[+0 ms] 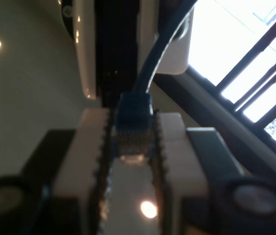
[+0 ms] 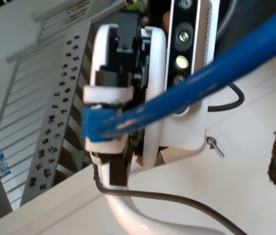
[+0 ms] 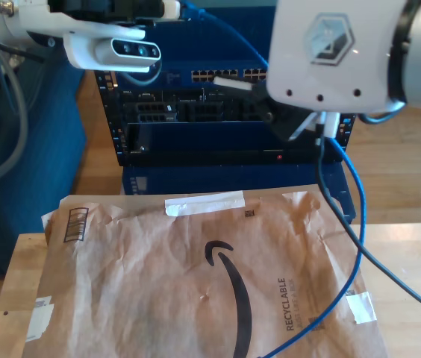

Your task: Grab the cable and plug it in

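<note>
While my first hand [image 1: 134, 147] pinches the plug [image 1: 134, 128] of the cable [image 3: 352, 216], my second hand [image 2: 109, 117] grips the cable too. In the exterior view the ports [image 3: 225, 75] sit just behind, up high.

brown paper mailer [image 3: 210, 276] on wooden table [image 3: 412, 261], blue equipment rack [image 3: 218, 112] behind

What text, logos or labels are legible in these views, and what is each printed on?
"RECYCLABLE", printed sideways on the brown paper mailer envelope; the smaller line beside it is too small to read.
A black curved smile-arrow logo, no words, on the same mailer.
A barcode near the mailer's corner at the exterior view's left; digits unreadable.
A hexagon emblem, no letters, on the white arm housing.
Markings on the dark network rack: too blurred to read.
</note>
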Tool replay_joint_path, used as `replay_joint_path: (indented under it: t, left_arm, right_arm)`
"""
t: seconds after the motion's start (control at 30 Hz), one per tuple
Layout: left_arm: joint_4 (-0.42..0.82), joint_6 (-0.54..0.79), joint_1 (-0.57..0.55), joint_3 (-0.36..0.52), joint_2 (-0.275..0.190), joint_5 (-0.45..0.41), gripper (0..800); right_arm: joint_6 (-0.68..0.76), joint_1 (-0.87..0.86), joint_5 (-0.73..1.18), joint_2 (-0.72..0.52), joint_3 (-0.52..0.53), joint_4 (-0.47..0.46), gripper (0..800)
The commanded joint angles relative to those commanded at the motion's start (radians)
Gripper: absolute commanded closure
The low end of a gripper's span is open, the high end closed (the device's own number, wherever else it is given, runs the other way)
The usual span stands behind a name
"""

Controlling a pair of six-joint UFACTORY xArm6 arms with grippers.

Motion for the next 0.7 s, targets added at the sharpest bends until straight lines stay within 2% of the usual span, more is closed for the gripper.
replay_joint_path:
  t: [0.3,0.37,0.5,0.7]
  left_arm:
    - [0.000,0.000,0.000,0.002,0.000,0.002,787]
    - [0.000,0.000,0.000,0.002,0.000,0.002,787]
    - [-0.002,0.000,0.000,0.000,-0.002,0.000,787]
    - [-0.002,0.000,0.000,-0.002,-0.002,0.002,787]
  right_arm:
    - [0.002,0.018,-0.038,0.026,-0.014,0.000,73]
    - [0.002,0.026,-0.049,0.032,-0.015,0.000,117]
    - [0.005,0.063,-0.098,0.048,-0.015,0.000,273]
    - [0.006,0.064,-0.112,0.049,-0.012,0.000,350]
